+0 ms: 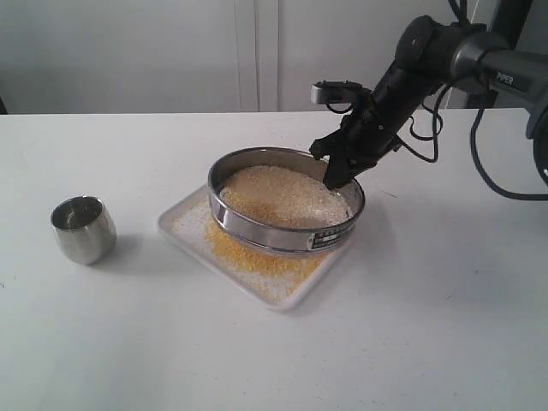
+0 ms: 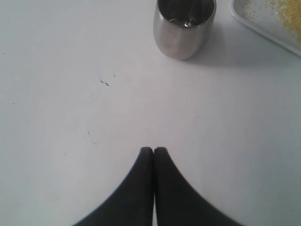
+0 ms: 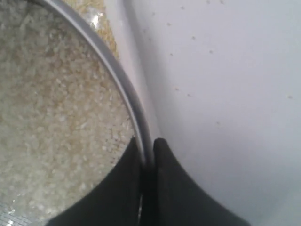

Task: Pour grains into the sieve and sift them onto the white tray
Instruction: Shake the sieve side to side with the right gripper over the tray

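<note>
The sieve (image 1: 282,229), a wide steel ring with a dark label, sits over the white tray (image 1: 175,224), tilted slightly. Pale coarse grains (image 1: 282,195) fill its mesh. Fine yellow grains (image 1: 248,254) lie on the tray beside and under it. My right gripper (image 1: 336,174) is shut on the sieve's far right rim (image 3: 127,94), one finger inside and one outside, with the whitish grains (image 3: 56,117) close below. My left gripper (image 2: 154,149) is shut and empty, low over the bare table, out of the exterior view.
A small rounded steel cup (image 1: 83,228) stands upright on the white table left of the tray; it shows ahead of the left gripper (image 2: 184,26). A corner of the tray (image 2: 268,21) shows there too. A few stray grains dot the table (image 3: 211,52).
</note>
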Available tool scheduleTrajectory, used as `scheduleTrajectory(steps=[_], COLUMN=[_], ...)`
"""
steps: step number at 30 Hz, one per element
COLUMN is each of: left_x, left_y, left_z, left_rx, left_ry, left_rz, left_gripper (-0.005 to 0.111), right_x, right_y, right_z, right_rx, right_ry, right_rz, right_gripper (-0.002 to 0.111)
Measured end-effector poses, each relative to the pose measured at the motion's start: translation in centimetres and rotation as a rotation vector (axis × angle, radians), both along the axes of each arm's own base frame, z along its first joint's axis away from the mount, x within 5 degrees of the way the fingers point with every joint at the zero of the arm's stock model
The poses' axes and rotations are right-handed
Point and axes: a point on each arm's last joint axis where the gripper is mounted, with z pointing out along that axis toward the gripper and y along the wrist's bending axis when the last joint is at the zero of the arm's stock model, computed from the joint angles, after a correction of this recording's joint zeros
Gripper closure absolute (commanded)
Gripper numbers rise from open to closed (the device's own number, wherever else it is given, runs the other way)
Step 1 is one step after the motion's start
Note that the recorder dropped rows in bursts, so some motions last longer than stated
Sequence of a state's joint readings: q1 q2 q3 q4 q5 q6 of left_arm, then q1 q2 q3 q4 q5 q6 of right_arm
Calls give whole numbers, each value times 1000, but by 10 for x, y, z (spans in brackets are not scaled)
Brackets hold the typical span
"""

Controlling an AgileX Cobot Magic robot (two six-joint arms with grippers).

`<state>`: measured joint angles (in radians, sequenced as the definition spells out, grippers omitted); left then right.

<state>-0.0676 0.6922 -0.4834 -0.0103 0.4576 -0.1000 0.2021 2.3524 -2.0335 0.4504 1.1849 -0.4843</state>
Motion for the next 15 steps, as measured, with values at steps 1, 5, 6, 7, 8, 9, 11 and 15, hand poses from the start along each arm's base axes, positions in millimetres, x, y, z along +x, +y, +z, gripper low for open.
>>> scheduleTrajectory(steps=[1, 5, 6, 7, 8, 9, 11, 15], left_x=[0, 0, 0, 0, 0, 0, 0, 0], left_y=[0, 0, 0, 0, 0, 0, 0, 0], left_z=[0, 0, 0, 0, 0, 0, 0, 0], left_rx=[0, 0, 0, 0, 0, 0, 0, 0], left_ry=[0, 0, 0, 0, 0, 0, 0, 0], left_rz=[0, 0, 0, 0, 0, 0, 0, 0], left_gripper=[107, 107, 107, 107, 107, 107, 107, 107], right_x=[0, 1, 1, 0, 0, 0, 3, 4], right_y=[1, 5, 2, 1, 0, 1, 2, -3], right_z=[0, 6, 8, 9, 9, 7, 6, 4], right_rx=[15, 57, 27, 15, 17, 36, 53, 35], right_ry=[21, -12, -33, -15, 12, 49, 22, 34], right_rz=[-42, 1, 38, 20, -33, -108, -90, -127], right_gripper=[108, 108, 108, 108, 108, 108, 108, 108])
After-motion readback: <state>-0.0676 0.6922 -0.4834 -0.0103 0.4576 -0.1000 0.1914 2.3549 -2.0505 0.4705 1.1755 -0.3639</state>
